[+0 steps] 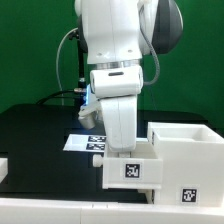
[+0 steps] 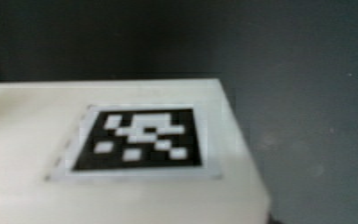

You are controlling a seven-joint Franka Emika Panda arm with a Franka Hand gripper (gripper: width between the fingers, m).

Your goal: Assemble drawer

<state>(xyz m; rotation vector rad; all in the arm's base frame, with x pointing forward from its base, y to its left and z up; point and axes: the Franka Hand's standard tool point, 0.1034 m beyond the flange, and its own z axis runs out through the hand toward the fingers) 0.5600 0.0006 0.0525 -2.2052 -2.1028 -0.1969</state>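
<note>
Exterior view puts the arm's wrist in the middle of the frame, coming straight down onto a small white tray (image 1: 132,168) at lower centre. The gripper (image 1: 124,150) is mostly buried behind the wrist body and the tray's top edge, but its fingers are clamped on the part. In the wrist view no fingers show, only a flat white face with a black-and-white tag (image 2: 146,141) filling the middle.

That tray sits touching the large cube-like housing (image 1: 185,160) at lower right, the tray held up off the black table (image 1: 35,140). Behind them, near centre left, lies the marker board (image 1: 85,142).

These parts look like stiff, light, matte plastic, probably a bit slippery; I would pinch a thin upright wall of the tray rather than a broad face.
</note>
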